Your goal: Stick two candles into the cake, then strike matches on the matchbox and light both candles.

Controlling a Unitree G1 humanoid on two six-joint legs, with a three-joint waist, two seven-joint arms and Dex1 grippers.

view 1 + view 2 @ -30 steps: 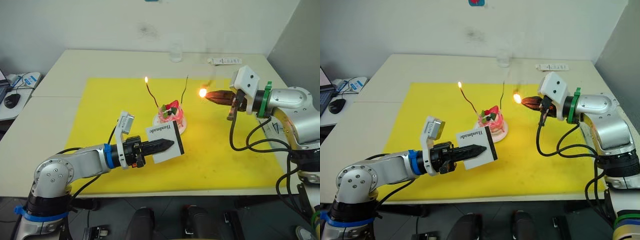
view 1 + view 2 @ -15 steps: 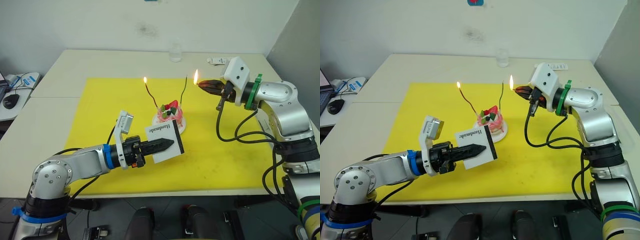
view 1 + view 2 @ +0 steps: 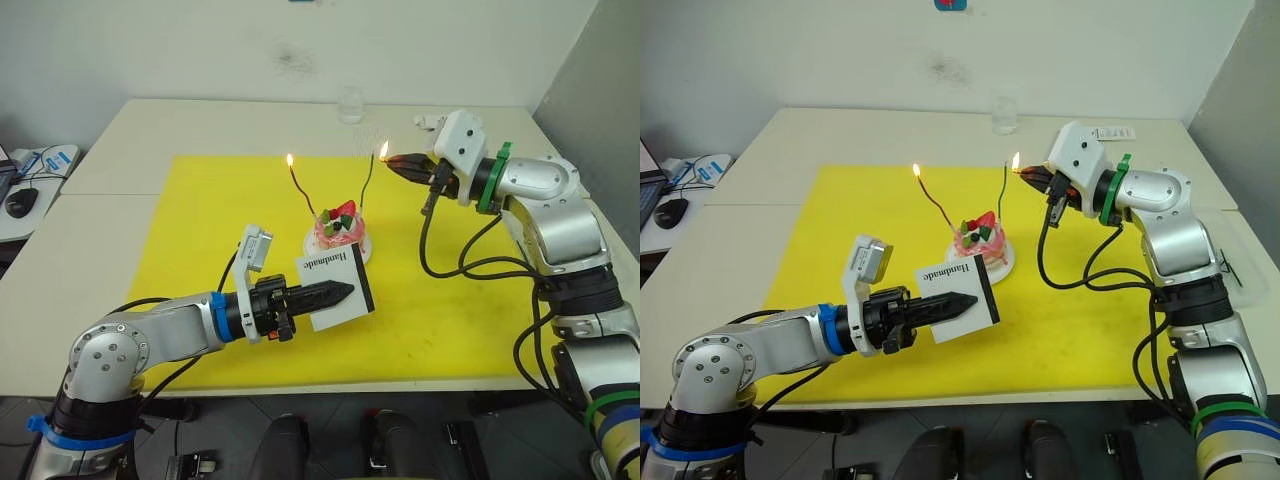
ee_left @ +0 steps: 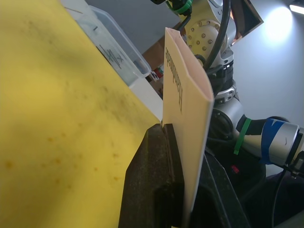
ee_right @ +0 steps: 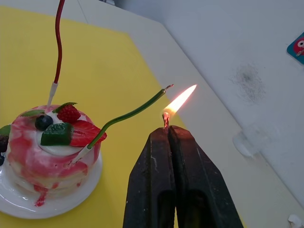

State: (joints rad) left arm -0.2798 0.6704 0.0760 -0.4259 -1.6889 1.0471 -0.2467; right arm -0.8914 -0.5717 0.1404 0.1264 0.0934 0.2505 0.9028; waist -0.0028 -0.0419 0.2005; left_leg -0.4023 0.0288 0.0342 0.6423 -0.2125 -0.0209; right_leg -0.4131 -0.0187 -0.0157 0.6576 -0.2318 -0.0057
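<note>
Two tables [image 3: 110, 230] pushed together carry a yellow mat [image 3: 200, 240], and the cake [image 3: 340, 229] sits on its white plate near the middle of that mat. Both candles stand in the cake. The red-brown candle [image 3: 299, 188] rises from the cake's left side and burns at its tip. The green candle [image 3: 369, 180] rises from the cake's right side and leans away from it; its tip carries no flame of its own.

Just in front of the cake, lifted off the mat, the left gripper [image 3: 340, 291] has its fingers pressed on the matchbox [image 3: 336, 288], holding it on edge with the lettering facing up and the black strip on the side away from the arm.

To the right of the cake and behind it, the right gripper [image 3: 396, 161] points toward the green candle, fingers pinched together on a burning match [image 5: 166, 120]. Only a short stub of the match shows above the fingertips, and its flame [image 5: 180, 99] sits just beside the green candle's tip.

Behind the cake, beyond the mat, a clear glass [image 3: 350, 105] stands near the table's far edge.
</note>
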